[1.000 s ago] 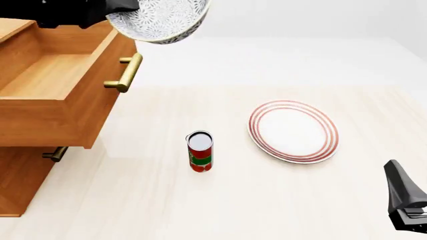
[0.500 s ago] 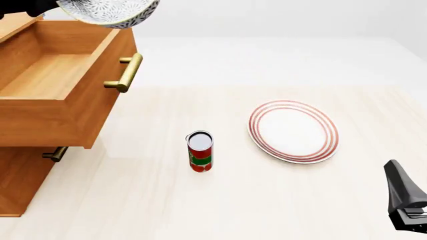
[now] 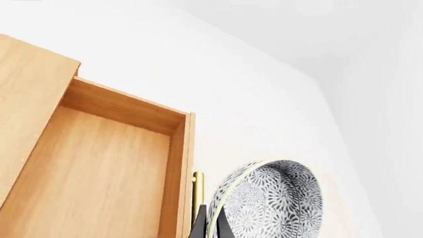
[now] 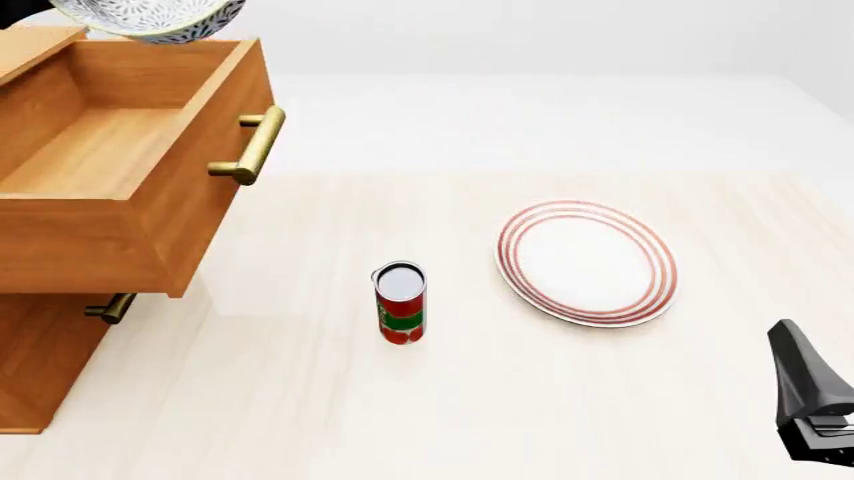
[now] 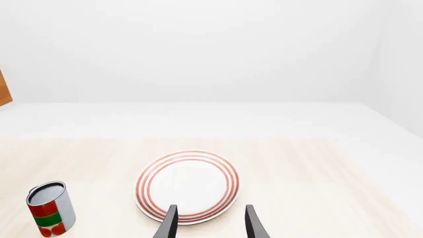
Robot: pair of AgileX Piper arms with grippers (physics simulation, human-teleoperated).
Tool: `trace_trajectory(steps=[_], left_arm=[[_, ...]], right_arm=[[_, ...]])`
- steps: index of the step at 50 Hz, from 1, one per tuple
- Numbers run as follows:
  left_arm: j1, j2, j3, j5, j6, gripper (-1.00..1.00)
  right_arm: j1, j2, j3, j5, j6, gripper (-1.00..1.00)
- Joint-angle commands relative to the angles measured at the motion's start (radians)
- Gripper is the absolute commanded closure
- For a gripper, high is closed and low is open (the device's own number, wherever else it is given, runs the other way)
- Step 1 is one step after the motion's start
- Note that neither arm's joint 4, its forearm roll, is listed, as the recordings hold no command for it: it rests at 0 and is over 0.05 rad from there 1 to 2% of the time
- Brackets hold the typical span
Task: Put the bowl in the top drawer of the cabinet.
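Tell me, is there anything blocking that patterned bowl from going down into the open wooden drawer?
Nothing visible does. The bowl, pinched at its rim by the left end effector, hangs above the top drawer, which stands pulled out and looks bare inside. The can and plate sit off on the table.

Left gripper point(image 3: 210, 223) is pinching the bowl point(image 3: 274, 201) rim, one dark finger on each side of the wall, holding it tilted on edge; the arm itself is out of frame in the front view. Right gripper point(image 5: 209, 222) is sitting low at the near right, fingers spread apart, gripping nothing.
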Motion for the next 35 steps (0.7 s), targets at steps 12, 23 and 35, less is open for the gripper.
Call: trace_trajectory(steps=[12, 23, 35], left_arm=[[0.147, 0.012, 0.034, -0.028, -0.02, 1.0], [0.195, 0.021, 0.042, -0.034, -0.035, 1.0], [0.214, 0.047, 0.02, -0.028, -0.033, 1.0]], right_arm=[[0.0, 0.0, 0.0, 0.0, 0.0, -1.0], [0.0, 0.0, 0.0, 0.0, 0.0, -1.0], [0.0, 0.0, 0.0, 0.0, 0.0, -1.0]])
